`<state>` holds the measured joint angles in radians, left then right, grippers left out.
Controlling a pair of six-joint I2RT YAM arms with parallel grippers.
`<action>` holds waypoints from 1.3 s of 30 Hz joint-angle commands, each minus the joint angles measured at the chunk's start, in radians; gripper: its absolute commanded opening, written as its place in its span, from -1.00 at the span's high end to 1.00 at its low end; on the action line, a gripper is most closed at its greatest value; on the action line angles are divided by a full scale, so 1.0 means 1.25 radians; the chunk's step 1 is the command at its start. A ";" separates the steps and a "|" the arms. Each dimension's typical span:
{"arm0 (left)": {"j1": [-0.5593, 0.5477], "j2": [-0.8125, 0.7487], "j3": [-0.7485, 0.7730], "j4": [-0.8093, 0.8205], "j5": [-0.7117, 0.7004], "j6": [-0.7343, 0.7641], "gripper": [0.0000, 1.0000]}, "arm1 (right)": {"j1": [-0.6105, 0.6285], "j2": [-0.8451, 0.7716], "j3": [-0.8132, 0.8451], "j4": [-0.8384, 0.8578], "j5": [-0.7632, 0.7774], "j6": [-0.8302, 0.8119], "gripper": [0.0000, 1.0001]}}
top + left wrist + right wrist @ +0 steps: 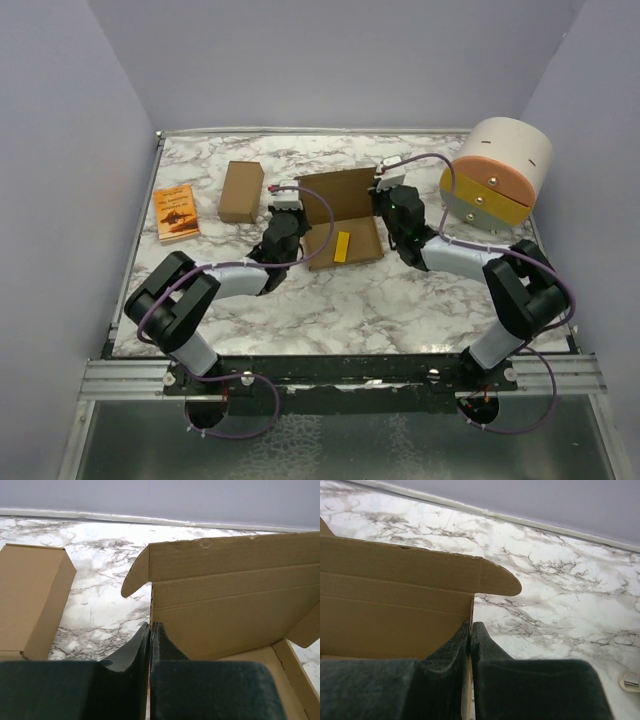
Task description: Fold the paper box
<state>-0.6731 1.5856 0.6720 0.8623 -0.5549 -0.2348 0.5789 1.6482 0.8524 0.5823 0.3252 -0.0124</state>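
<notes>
The paper box (340,215) is a shallow brown cardboard box with its lid flap standing open at the far side. It lies mid-table with a yellow strip (342,246) inside. My left gripper (290,208) is shut on the left edge of the raised lid, one finger inside and one outside. My right gripper (383,207) is shut on the right edge of the raised lid in the same way. The lid's rounded tabs stick out past both walls (136,575) (502,582).
A narrower ready-made brown box (241,191) (30,600) stands left of the paper box. An orange booklet (176,212) lies at the far left. A white and orange cylinder device (497,170) sits at the right back. A small white part (631,681) lies near the right gripper.
</notes>
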 commanded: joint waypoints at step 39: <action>-0.098 0.050 -0.253 0.355 0.032 -0.049 1.00 | 0.029 -0.107 -0.235 0.072 -0.149 0.150 0.96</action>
<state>-0.7616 1.6493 0.3897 1.3594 -0.5735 -0.2424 0.5835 1.5417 0.5735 0.8116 0.2302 0.1463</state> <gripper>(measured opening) 0.016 0.020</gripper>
